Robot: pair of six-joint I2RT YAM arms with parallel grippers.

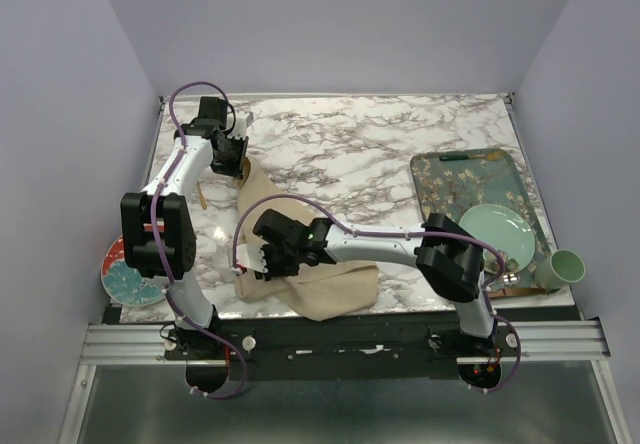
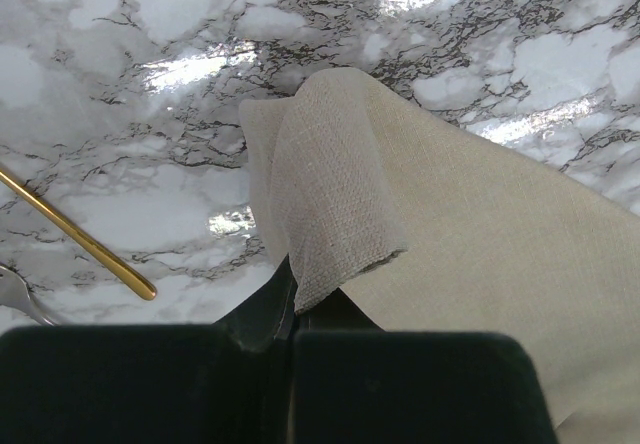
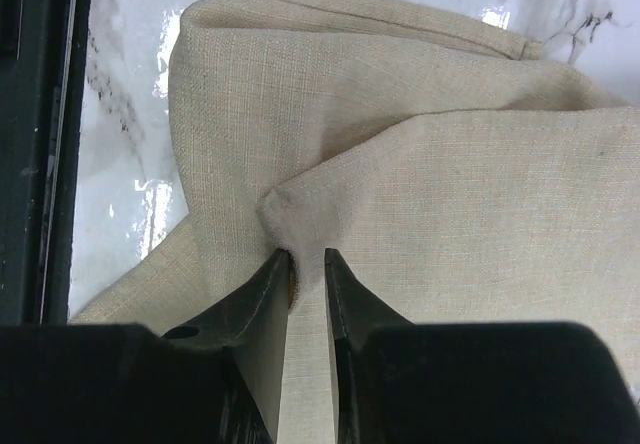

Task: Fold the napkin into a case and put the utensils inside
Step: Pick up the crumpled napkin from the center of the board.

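Right pincer (image 3: 307,260): narrowly parted, gripping nothing; napkin (image 3: 450,194) fold at tips. Left pincer (image 2: 290,300): clamped on corner. Close the right pincer on the fold.

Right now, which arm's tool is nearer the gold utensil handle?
Left. The left tool, pinching the napkin at its far corner, is beside the handle; the right tool is at its near edge, farther off.

We see a marble table (image 1: 400,134); the napkin (image 1: 340,289) lies near-left; gold utensils (image 2: 80,239) left; a floral tray (image 1: 440,174) right.
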